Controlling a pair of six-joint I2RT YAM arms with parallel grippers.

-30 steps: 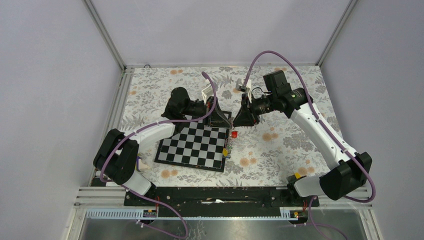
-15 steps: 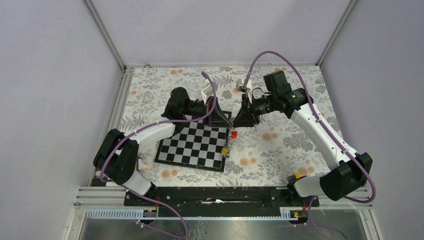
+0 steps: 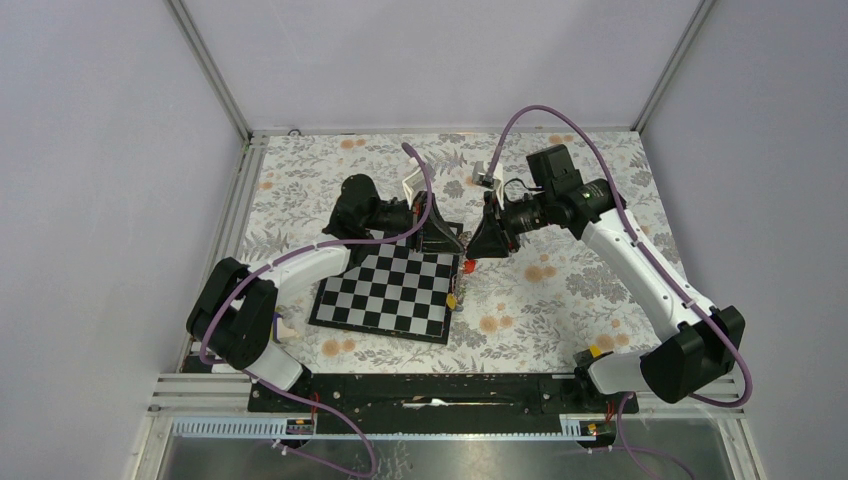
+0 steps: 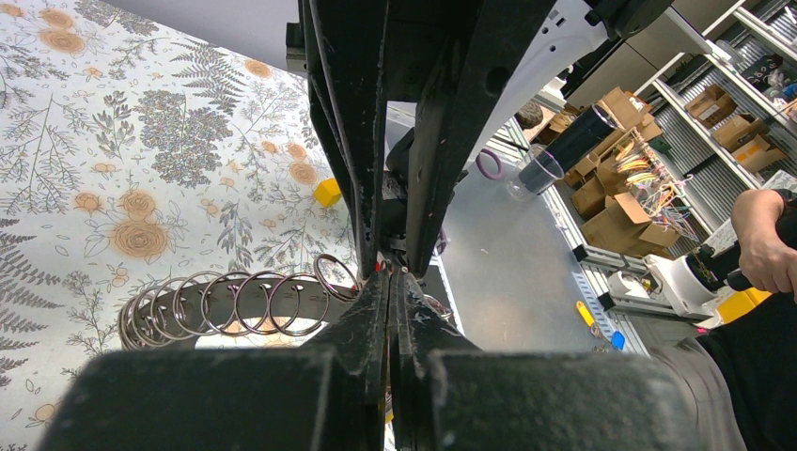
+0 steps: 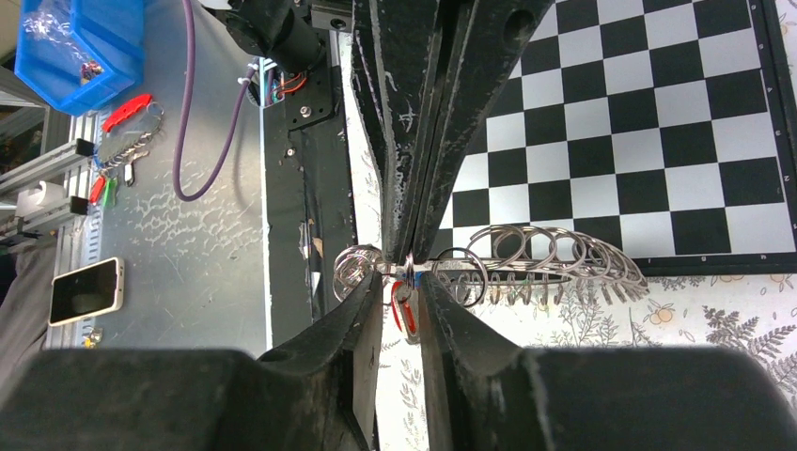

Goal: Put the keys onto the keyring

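The keyring (image 5: pixel 554 256) is a grey coiled-wire ring held edge-on above the chessboard's right edge; it also shows in the left wrist view (image 4: pixel 235 301). My left gripper (image 4: pixel 395 272) is shut on its near end (image 3: pixel 455 245). My right gripper (image 5: pixel 399 277) faces it tip to tip (image 3: pixel 474 247), its jaws a narrow gap apart. A red-tagged key (image 5: pixel 404 308) hangs from the ring in that gap, with a bit of blue tag above it. In the top view the red tag (image 3: pixel 467 266) and a yellow tag (image 3: pixel 452 299) dangle below the grippers.
The chessboard (image 3: pixel 390 290) lies under the left arm on the floral cloth. A white object (image 3: pixel 413 185) and a small grey item (image 3: pixel 483 170) sit behind the grippers. A yellow block (image 3: pixel 596 351) is near the right arm's base.
The right wrist has barely moved. The red tag now hangs a little higher and looks smaller. The left arm has stayed put.
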